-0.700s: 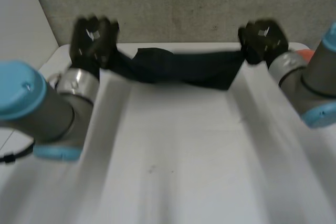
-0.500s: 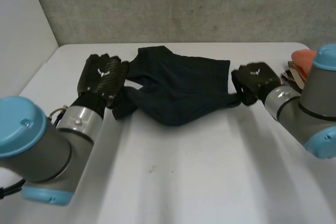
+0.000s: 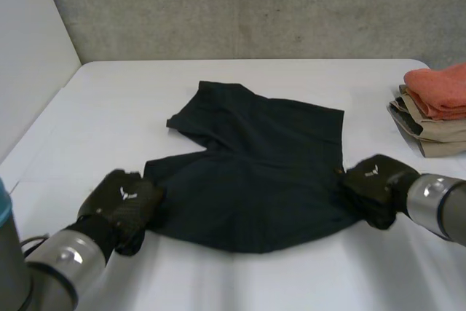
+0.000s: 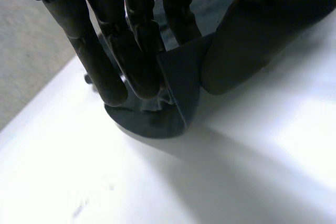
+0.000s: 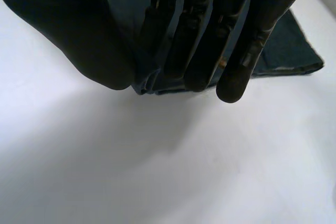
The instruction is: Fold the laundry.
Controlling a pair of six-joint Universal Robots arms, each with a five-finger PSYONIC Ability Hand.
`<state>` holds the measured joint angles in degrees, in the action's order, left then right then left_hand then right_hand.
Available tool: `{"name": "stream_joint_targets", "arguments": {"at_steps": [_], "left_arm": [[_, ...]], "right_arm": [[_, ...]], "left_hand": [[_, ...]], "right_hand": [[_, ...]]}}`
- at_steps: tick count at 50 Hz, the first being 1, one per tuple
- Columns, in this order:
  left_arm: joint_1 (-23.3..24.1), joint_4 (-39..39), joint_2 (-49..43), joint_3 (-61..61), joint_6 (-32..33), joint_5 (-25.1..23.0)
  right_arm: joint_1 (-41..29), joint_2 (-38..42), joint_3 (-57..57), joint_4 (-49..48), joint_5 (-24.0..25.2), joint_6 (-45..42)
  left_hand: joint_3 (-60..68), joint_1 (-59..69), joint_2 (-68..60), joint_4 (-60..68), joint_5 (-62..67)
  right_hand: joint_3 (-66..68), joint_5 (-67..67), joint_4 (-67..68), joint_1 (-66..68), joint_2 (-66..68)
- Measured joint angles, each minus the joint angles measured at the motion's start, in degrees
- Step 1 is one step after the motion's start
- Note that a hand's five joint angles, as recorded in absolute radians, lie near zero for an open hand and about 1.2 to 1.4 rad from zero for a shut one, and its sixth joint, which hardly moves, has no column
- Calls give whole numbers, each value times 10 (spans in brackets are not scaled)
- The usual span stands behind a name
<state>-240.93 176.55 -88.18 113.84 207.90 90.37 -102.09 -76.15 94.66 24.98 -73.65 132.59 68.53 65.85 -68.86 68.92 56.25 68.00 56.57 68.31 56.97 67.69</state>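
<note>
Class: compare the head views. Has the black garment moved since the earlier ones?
Yes. The black garment has come toward the camera, away from the far edge of the table.

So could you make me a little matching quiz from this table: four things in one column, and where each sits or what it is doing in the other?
Things:
1. black cloth shorts
2. folded orange cloth
3. folded beige cloth
4. robot's left hand

Places or states:
a. bottom of the stack at the right edge of the white table
b. pinching the shorts' near left corner
c. spread out in the middle of the table
d. top of the stack

Pairs: 1-c, 2-d, 3-a, 4-b.
</note>
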Motion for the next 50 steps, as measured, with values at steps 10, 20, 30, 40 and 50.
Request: {"name": "stream_joint_targets", "arguments": {"at_steps": [10,20,30,40,50], "left_arm": [[49,-168,67,10,42,-17],[61,-159,49,-19,50,-43],[18,91,-167,-177,49,-34],[20,210,-371,-400,49,-2],[21,245,-583,-665,57,17]], "right_arm": [[45,-89,64,113,11,-111],[94,-117,74,126,80,-125],[74,4,-12,7,73,-21],[11,118,-140,-99,-34,61],[-23,223,-240,-292,-101,104]], "left_hand": [[0,0,0,0,0],[0,0,0,0,0],[0,0,0,0,0],[0,0,0,0,0],[0,0,0,0,0]], "right_hand": [[0,0,0,0,0],[0,0,0,0,0],[0,0,0,0,0],[0,6,0,0,0],[0,7,0,0,0]]}}
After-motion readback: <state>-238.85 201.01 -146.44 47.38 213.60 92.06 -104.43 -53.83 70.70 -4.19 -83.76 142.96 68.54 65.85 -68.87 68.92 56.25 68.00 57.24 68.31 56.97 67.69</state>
